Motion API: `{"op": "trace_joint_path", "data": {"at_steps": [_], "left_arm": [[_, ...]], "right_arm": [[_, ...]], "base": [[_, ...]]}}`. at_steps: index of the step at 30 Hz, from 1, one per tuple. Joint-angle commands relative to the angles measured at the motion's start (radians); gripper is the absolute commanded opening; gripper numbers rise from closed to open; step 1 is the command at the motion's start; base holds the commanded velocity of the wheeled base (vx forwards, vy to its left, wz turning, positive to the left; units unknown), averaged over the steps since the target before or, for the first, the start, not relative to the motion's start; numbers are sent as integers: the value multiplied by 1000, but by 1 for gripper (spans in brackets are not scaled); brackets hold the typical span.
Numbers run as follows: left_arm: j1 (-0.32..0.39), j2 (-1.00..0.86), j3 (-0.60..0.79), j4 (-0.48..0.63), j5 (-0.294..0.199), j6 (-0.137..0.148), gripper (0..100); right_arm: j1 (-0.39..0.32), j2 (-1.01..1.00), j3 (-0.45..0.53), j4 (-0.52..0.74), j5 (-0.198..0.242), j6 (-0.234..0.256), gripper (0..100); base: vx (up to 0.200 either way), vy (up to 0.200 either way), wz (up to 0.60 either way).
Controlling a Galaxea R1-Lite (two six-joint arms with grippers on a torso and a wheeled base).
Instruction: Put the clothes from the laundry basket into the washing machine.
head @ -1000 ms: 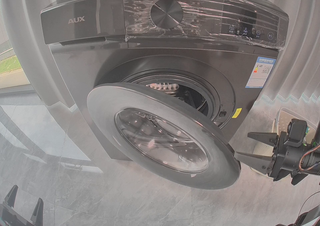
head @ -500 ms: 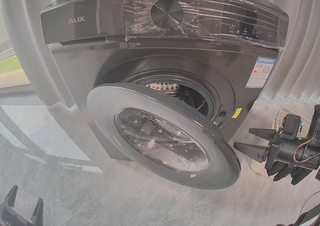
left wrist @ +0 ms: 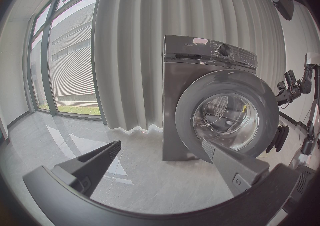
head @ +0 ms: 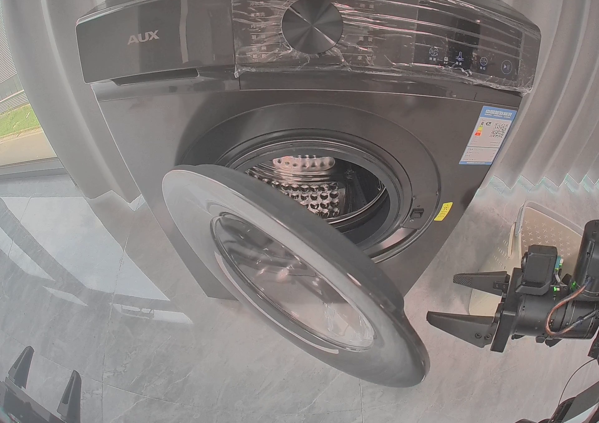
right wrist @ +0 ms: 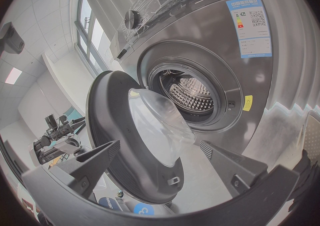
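Observation:
The grey washing machine (head: 187,106) faces me with its round door (head: 293,274) swung wide open, so the metal drum (head: 312,187) shows. My right gripper (head: 443,298) hangs open and holds nothing, just right of the door's outer edge. From the right wrist view, the right gripper (right wrist: 159,144) points at the door's inner glass bowl (right wrist: 160,123) and the drum (right wrist: 191,93). The white perforated laundry basket (head: 543,231) stands on the floor at the far right, partly behind the right arm. My left gripper (head: 50,365) is open low at the left; from the left wrist view, the left gripper (left wrist: 159,143) faces the washing machine (left wrist: 186,70) from a distance.
Pale pleated curtains (head: 561,99) hang behind and beside the machine. A large window (left wrist: 66,63) lies to the left. The grey tiled floor (head: 156,330) in front of the machine is open. Other equipment stands farther off (right wrist: 55,136).
The door has swung further open, exposing more of the drum. My right gripper has dropped lower and slightly left beside the door's edge. The left gripper has not moved.

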Motion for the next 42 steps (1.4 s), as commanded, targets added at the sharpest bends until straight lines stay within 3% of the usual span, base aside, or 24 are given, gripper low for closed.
{"op": "trace_joint_path", "data": {"at_steps": [1, 8, 13, 19, 22, 31, 38, 42], "left_arm": [[1, -13, 16, 0, 0, 0, 100], [1, -12, 16, 0, -1, -3, 100], [1, -12, 16, 0, -1, -2, 100], [1, -12, 16, 0, -1, 0, 100], [1, -12, 16, 0, -1, -2, 100], [1, -13, 16, 0, -1, -2, 100], [1, -13, 16, 0, -1, 0, 100], [1, -12, 16, 0, -1, 0, 100]], "right_arm": [[0, -38, 12, -1, 1, 4, 100], [-52, 47, -35, -6, -19, 9, 100], [-55, 128, -68, -7, -99, 12, 100], [-51, 206, -100, -7, -106, 21, 100], [-32, 248, -105, -9, -105, 21, 100], [121, 258, -74, -9, -102, 27, 100], [100, 274, -86, -58, -111, 46, 100], [100, 341, -92, -92, -163, 46, 100]], "base": [[0, 0, 0], [-114, 0, 0], [-200, 0, 0], [0, 0, 0], [0, 0, 0], [0, 0, 0], [0, 0, 0], [0, 0, 0]]}}
